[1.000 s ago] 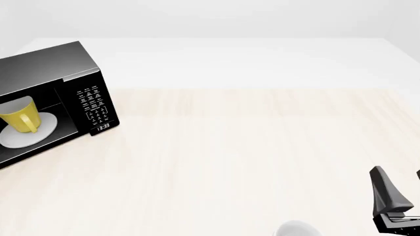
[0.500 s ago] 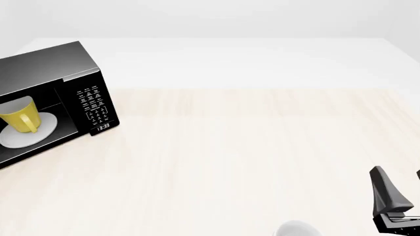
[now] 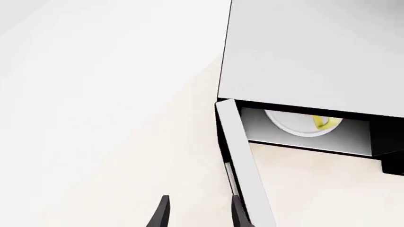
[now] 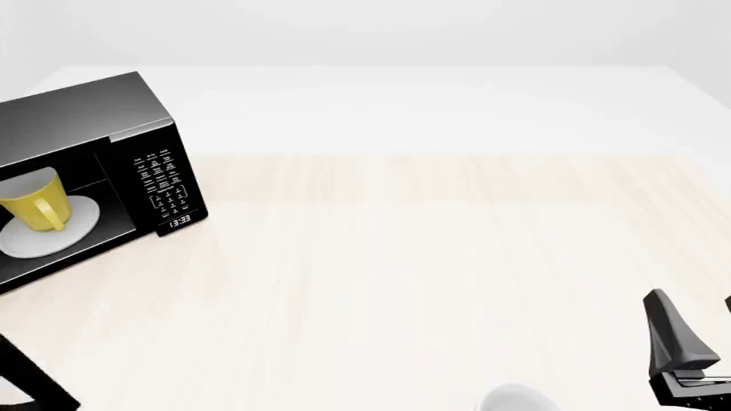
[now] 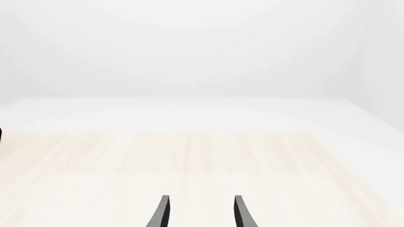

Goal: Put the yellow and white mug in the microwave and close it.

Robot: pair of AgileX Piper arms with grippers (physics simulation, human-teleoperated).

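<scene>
The yellow and white mug (image 4: 34, 200) already sits on the round plate inside the microwave (image 4: 103, 128). Your left end effector (image 3: 197, 213) is narrow and empty, beside the open door (image 3: 243, 165). The door is already ajar; push its outer edge.
</scene>
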